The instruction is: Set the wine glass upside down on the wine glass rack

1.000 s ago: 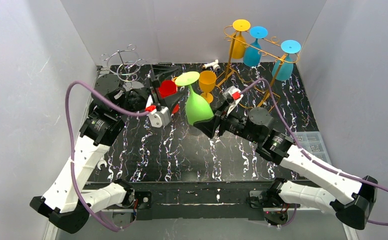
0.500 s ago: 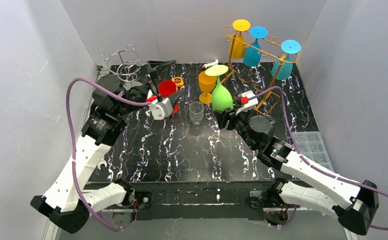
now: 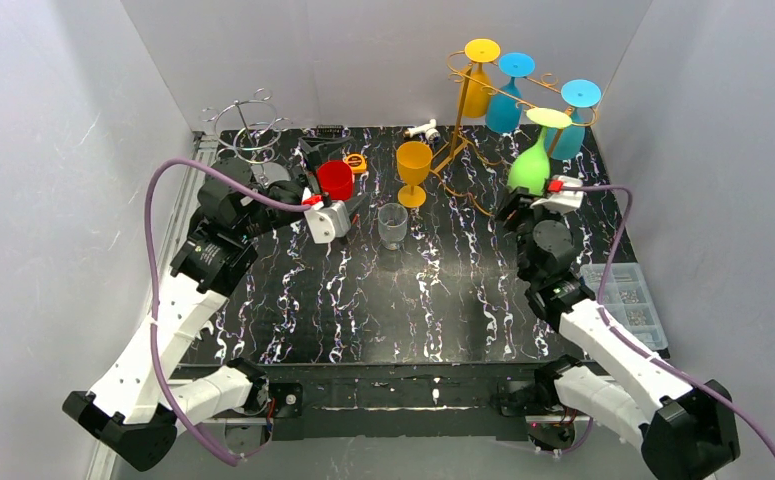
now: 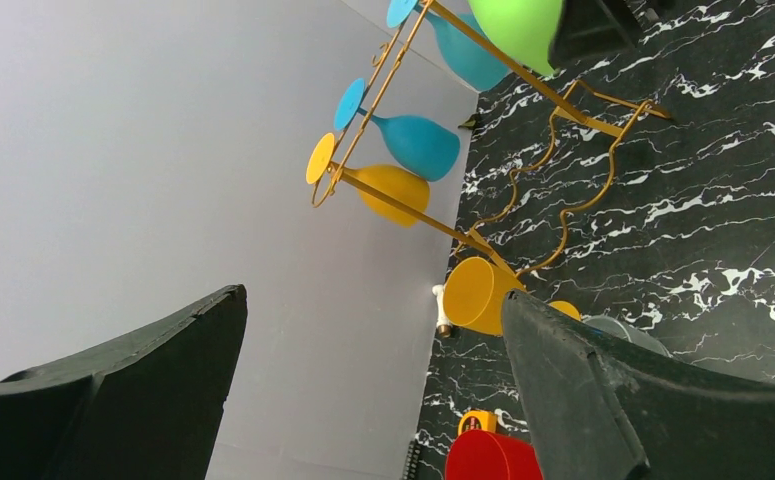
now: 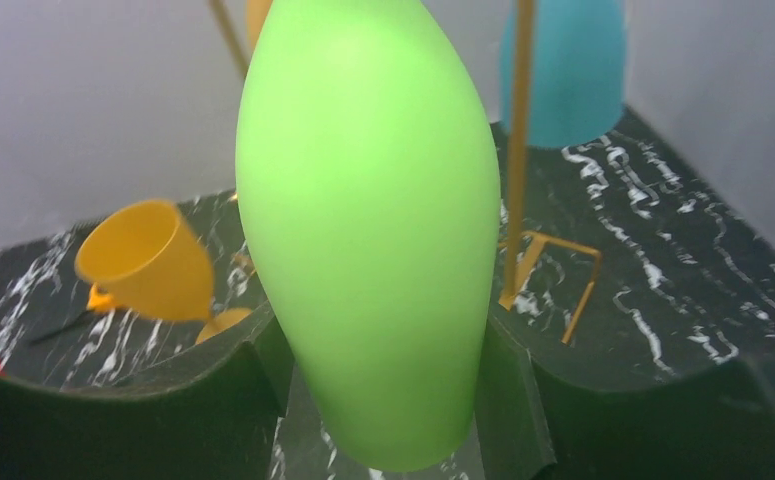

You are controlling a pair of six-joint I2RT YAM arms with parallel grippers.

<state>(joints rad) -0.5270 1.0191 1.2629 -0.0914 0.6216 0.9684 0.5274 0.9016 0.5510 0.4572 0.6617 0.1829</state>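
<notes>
The right gripper (image 3: pixel 524 201) is clamping the upside-down green wine glass (image 3: pixel 529 168) at two o'clock, beside the gold wine glass rack (image 3: pixel 460 105); the left gripper (image 3: pixel 351 205) is hanging wide, empty.

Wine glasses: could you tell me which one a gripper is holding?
The green one, upside down in the right gripper; the rest hang on the rack or stand on the table.

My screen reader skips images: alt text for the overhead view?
The right gripper holds a green wine glass upside down by the gold rack, where a yellow glass and two blue glasses hang. The left gripper is open near a red cup; an orange goblet and a clear cup stand nearby.
</notes>
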